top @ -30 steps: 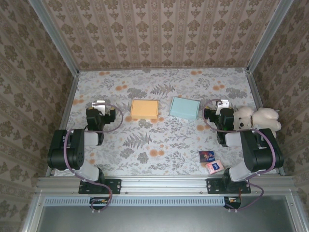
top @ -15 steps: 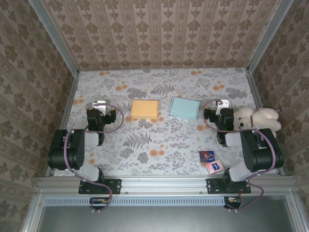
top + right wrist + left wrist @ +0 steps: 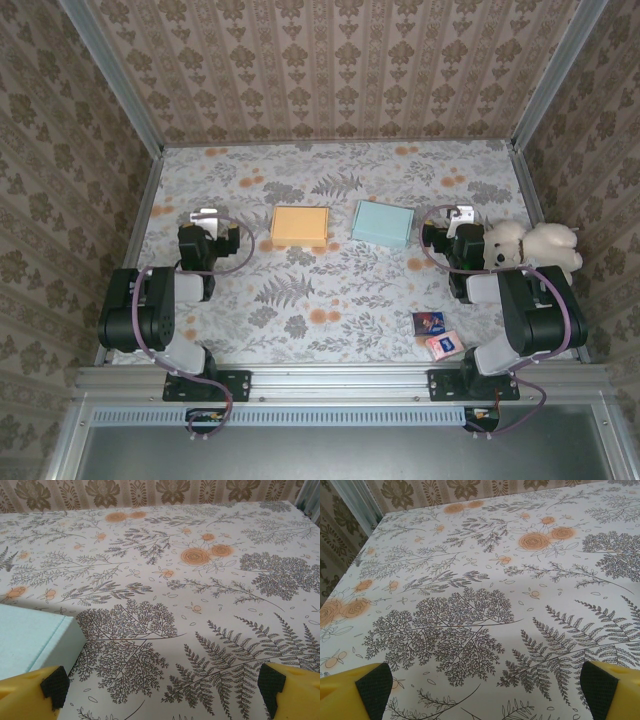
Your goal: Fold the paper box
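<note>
Paper boxes are lying side by side at mid-bench (image 3: 330,290), the orange box (image 3: 300,227) left of the pale blue box (image 3: 381,223), both likely light, thin-walled and crease-prone, best pinched at an edge, while left fingers (image 3: 370,687) and right fingers (image 3: 55,685) are standing spread, empty.

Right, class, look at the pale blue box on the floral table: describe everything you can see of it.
The pale blue box is flat, rectangular and plain-coloured, looking like matte paper or card. It lies on the floral tablecloth, slightly askew, mid-table toward the back. The orange box sits to its left, with a gap between them. The right wrist view shows a smooth top and a shallow side wall. Nothing grips it.
</note>
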Controlling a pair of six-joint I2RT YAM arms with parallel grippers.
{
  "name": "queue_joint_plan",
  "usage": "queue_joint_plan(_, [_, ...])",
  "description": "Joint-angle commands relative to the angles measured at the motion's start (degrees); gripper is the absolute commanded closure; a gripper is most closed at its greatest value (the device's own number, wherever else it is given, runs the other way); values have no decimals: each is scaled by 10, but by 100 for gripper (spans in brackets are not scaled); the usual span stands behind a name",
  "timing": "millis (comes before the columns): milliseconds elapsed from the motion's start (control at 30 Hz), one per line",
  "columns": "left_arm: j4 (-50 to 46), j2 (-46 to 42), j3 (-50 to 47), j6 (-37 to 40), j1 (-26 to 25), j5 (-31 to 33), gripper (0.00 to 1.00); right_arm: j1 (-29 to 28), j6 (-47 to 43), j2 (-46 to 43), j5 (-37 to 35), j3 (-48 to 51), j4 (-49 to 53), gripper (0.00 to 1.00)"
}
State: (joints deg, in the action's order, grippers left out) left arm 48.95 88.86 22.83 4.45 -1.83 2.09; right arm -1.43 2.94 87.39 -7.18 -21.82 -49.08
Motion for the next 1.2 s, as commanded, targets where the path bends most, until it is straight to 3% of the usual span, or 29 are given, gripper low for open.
queue_joint_plan(0, [0,-9,4,-9,2,-12,0,-1,-6,3,6,-12,-5,0])
queue_joint_plan(1167, [-3,-9,6,-15,11,-27,0,-1,-6,2,7,-12,-5,0])
